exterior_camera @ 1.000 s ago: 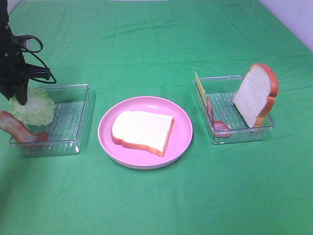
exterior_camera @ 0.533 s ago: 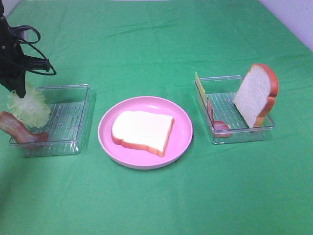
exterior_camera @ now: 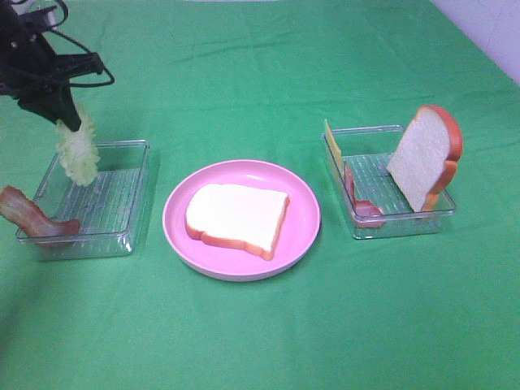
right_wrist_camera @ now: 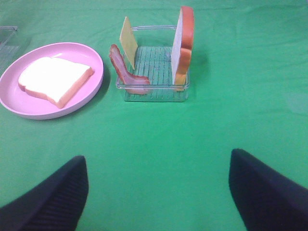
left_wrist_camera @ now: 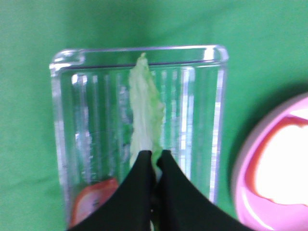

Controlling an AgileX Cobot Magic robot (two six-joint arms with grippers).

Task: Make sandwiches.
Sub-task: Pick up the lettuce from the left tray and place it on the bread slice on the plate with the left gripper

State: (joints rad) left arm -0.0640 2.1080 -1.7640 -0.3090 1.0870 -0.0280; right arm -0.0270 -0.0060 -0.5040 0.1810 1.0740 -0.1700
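Observation:
My left gripper [exterior_camera: 69,120] is shut on the pale-green lettuce leaf [exterior_camera: 77,150] and holds it hanging above the left clear tray [exterior_camera: 138,191]; the wrist view shows the leaf [left_wrist_camera: 144,115] pinched between the black fingers [left_wrist_camera: 132,192]. A bacon strip [exterior_camera: 32,218] leans in that tray. One bread slice [exterior_camera: 236,218] lies flat on the pink plate [exterior_camera: 305,215]. The other bread slice [exterior_camera: 424,156] stands in the right tray [exterior_camera: 390,223] with a bacon strip [exterior_camera: 357,195] and the yellow cheese square [exterior_camera: 331,142]. My right gripper [right_wrist_camera: 156,192] is open and empty, away from the trays.
Green cloth covers the table. A pale wall or edge shows at the far right corner [exterior_camera: 487,24]. The plate sits between the two trays.
My left gripper has lifted the lettuce up out of the left tray and moved a little right; the leaf now hangs edge-on. The bacon stayed in the tray.

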